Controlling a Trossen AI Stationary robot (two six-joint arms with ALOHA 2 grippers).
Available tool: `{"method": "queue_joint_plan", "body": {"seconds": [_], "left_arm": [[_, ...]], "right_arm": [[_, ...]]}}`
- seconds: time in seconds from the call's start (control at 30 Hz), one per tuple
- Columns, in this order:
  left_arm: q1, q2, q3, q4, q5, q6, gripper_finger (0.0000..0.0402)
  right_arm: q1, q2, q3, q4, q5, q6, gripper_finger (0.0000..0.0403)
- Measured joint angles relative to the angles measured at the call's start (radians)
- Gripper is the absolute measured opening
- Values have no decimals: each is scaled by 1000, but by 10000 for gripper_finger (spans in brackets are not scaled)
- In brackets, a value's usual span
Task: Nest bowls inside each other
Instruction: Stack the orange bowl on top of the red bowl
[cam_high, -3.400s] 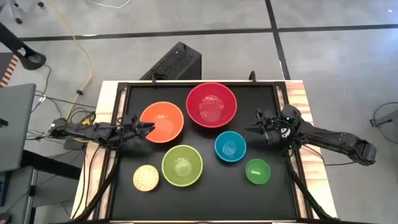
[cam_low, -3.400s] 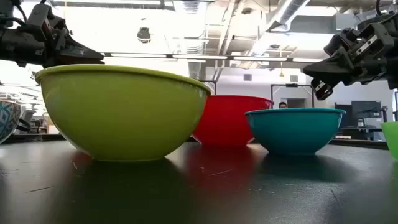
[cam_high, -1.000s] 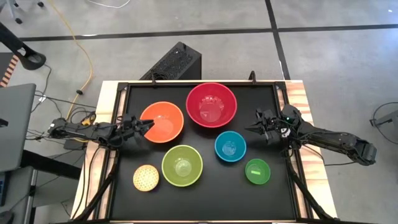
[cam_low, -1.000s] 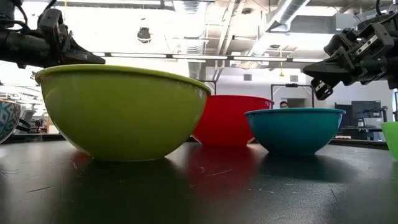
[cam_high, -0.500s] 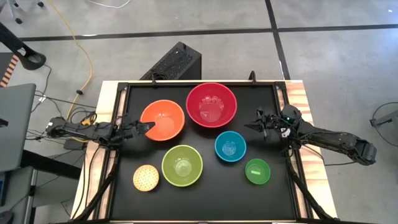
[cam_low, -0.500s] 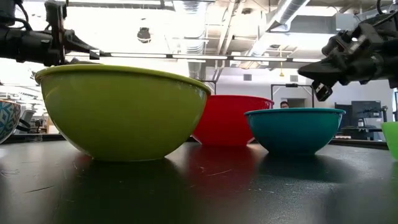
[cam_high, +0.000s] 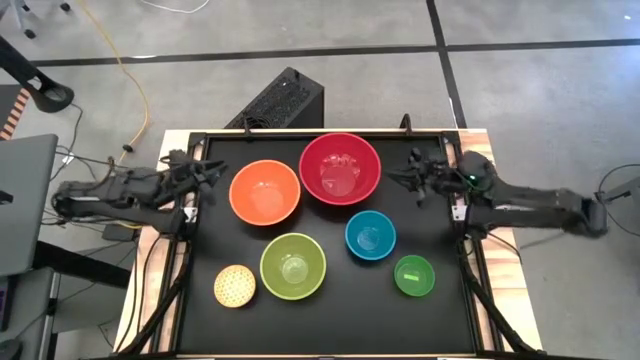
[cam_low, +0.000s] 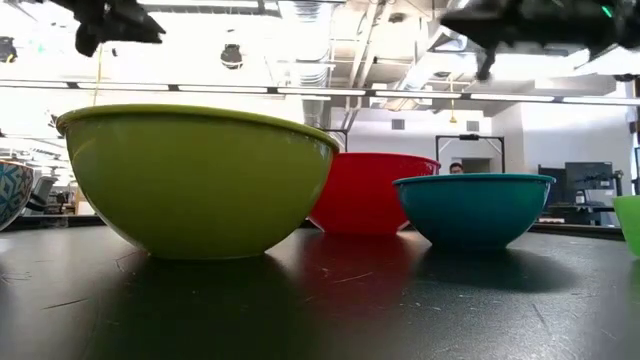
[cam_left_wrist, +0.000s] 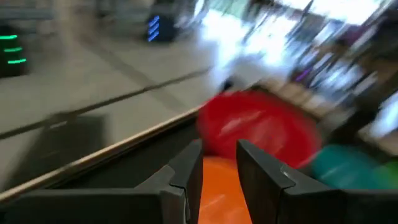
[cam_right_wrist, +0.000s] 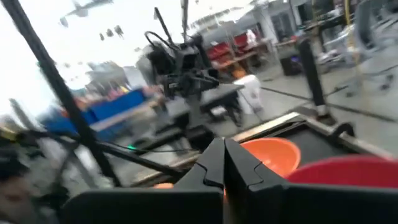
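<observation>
Six bowls stand apart on their bases on the black table top (cam_high: 450, 310): red (cam_high: 340, 168) at the far middle, orange (cam_high: 264, 192) to its left, blue (cam_high: 370, 236), lime-green (cam_high: 293, 266), pale-yellow speckled (cam_high: 234, 286) and small bright green (cam_high: 414, 275). My left gripper (cam_high: 216, 172) hovers high off the orange bowl's far-left side. It is open, and the orange bowl (cam_left_wrist: 217, 186) shows beyond the gap. My right gripper (cam_high: 392, 178) hovers high to the right of the red bowl. It is shut (cam_right_wrist: 224, 163) and holds nothing.
The table has raised black rails and wooden side strips (cam_high: 490, 160). A dark box (cam_high: 283, 100) sits on the floor behind the far edge, and cables lie to the left. Bare table top lies along the near edge and at the far corners.
Both grippers have risen well above the bowls. My left gripper has drawn back from the orange bowl's rim toward the table's far-left and rolled a little. My right gripper has gone up and toward the far edge. The bowls stay in place.
</observation>
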Motion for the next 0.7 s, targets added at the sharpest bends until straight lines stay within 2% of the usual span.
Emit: {"method": "queue_joint_plan", "body": {"seconds": [0.1,0.23,0.33,0.47,0.57,0.7], "left_arm": [[94,68,54,-110,58,3,86],[229,144,52,-123,203,55,87],[312,196,52,-143,304,76,93],[370,217,52,-146,465,138,118],[385,215,52,-147,498,179,141],[388,200,54,-155,501,193,175]], "right_arm": [[97,196,177,-59,95,-112,34],[167,458,428,-161,102,-195,55],[203,632,648,-331,82,-305,71],[234,846,947,-684,84,-464,99],[243,1004,1156,-931,85,-572,127],[232,1191,1399,-1141,88,-687,167]]}}
